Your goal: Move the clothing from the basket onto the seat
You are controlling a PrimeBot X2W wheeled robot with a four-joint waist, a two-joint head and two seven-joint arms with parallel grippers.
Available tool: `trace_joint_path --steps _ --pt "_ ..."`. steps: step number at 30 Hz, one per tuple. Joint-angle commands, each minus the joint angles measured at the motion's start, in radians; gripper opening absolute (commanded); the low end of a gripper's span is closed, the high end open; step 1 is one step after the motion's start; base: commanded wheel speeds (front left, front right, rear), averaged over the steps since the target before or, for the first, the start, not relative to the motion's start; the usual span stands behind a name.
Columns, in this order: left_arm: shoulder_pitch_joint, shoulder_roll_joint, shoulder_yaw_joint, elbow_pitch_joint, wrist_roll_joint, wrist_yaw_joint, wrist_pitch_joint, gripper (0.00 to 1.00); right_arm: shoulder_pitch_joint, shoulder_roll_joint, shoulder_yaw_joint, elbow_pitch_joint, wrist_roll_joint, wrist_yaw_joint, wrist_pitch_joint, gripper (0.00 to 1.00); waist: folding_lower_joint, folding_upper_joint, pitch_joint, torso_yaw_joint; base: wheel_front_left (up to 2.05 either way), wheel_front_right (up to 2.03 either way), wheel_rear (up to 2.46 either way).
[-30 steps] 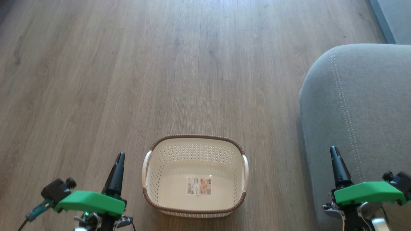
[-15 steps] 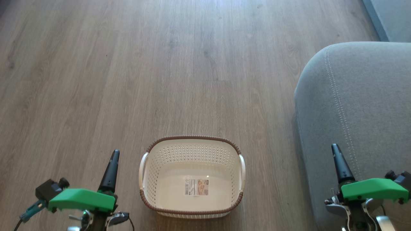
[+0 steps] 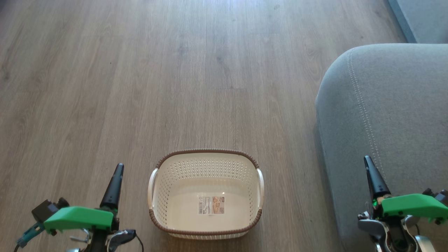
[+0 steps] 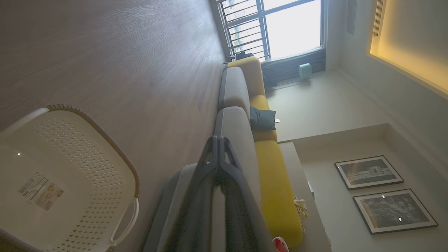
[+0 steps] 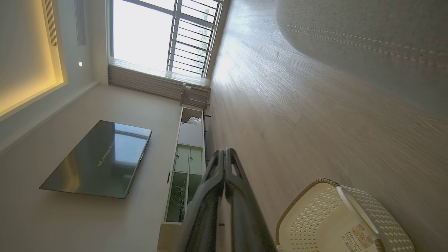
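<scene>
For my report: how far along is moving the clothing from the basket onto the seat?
Done: the basket holds just its sticker. In hand: nothing; the left gripper and right gripper are shut and empty. Left: confirming the clothing lies on the seat; its visible corner is bare.

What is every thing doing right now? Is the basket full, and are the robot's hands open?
basket: upright on the floor, empty but for a sticker on its bottom.
seat: nothing lying on the part in view.
left gripper: shut, holding nothing.
right gripper: shut, holding nothing.
</scene>
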Motion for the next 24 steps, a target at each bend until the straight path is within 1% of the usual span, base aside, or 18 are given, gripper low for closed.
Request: trace_joint_path --steps 1,18,24 --pt "-0.065 0.014 0.042 -0.023 -0.031 -0.008 0.008 0.00 -0.060 -0.020 0.012 -0.030 0.034 0.000 0.013 0.00 0.0000 0.0000 0.000 -0.003 0.00 0.00 0.00" --pt "-0.077 0.013 0.090 -0.012 -0.208 -0.009 0.060 0.00 -0.079 -0.020 -0.005 -0.021 0.220 0.000 0.064 0.00 0.0000 0.0000 -0.004 -0.028 0.00 0.00 0.00" --pt "-0.080 0.012 0.103 -0.009 -0.255 -0.010 0.074 0.00 -0.085 -0.019 -0.010 -0.018 0.268 0.000 0.077 0.00 0.0000 0.0000 -0.005 -0.035 0.00 0.00 0.00"
